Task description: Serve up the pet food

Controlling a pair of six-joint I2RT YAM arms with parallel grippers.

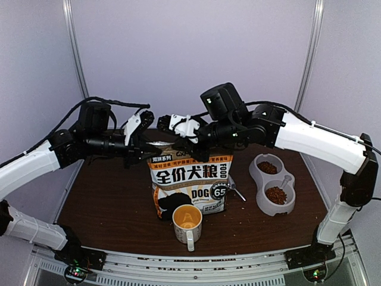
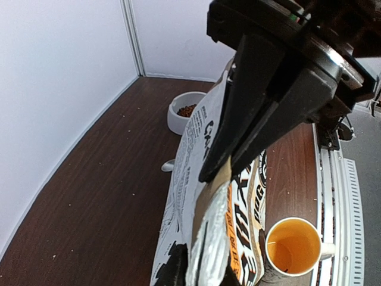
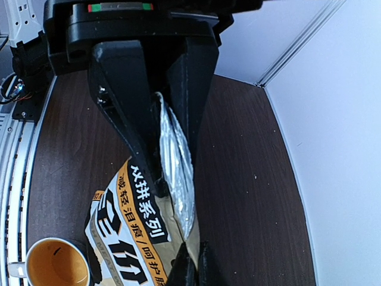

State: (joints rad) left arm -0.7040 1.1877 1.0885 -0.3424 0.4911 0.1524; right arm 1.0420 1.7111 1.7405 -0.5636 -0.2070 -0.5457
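Nearest my bases stands the mug [image 1: 187,218], a smooth white ceramic cylinder with a glossy orange lining and its handle pointing back toward me. It sits just in front of the bag [image 1: 190,179], which stands upright on the dark, wood-grained table [image 1: 119,202]. The bag is a flat-fronted pouch of slick printed film. It has an orange band under the top, a white panel with heavy black characters, and "DOG" lower down over a tan and black area. Its lining is crinkled silver foil that shows along the raised mouth.

My left gripper [image 2: 208,173] has its matte black, wedge-shaped fingers drawn narrow, pinching the bag's top edge from the left. My right gripper [image 3: 169,161] is clamped tight on the foil-lined rim from the other side, and the film is puckered between its fingers. Both meet above the pouch, holding its mouth up.

Further right, well apart from the bag, lies the pale grey double bowl [image 1: 259,179], a rounded, peanut-shaped moulding with two round wells. The pet food [image 1: 275,195] lies in both wells as small, rough, reddish-brown pellets. I cannot see whether there is any inside the bag.

Behind everything rise the walls [image 1: 178,47], smooth pale panels joined by slim metal strips
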